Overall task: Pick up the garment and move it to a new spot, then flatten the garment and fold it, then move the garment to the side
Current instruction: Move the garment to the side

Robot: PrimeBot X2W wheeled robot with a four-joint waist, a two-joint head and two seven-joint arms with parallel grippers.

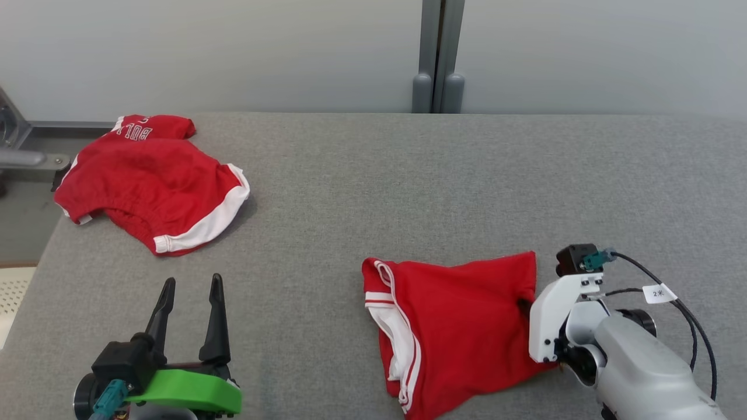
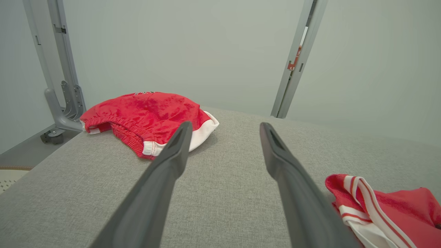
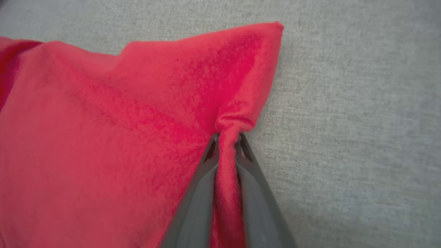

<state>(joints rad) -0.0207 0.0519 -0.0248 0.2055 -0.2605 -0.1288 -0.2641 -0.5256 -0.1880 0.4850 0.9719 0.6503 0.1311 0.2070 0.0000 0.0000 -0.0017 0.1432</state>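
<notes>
The garment (image 1: 455,326) is a red pair of shorts with white side stripes, lying folded into a rough square at the near right of the grey table (image 1: 408,186). In the right wrist view my right gripper (image 3: 227,137) is shut on a pinched ridge of the garment (image 3: 120,137) near its right edge. In the head view the right gripper's wrist covers that edge, and its fingers are hidden. My left gripper (image 1: 191,286) stands open above bare table at the near left, holding nothing. Its wrist view shows the open left gripper (image 2: 224,129) and the garment's striped corner (image 2: 379,210) at lower right.
A second red garment with white trim (image 1: 152,181) lies bunched at the table's far left corner, also seen as that red garment (image 2: 148,117) ahead of the left fingers. A grey wall with a metal post (image 1: 439,58) stands behind the table. A metal frame (image 1: 23,151) sits off the left edge.
</notes>
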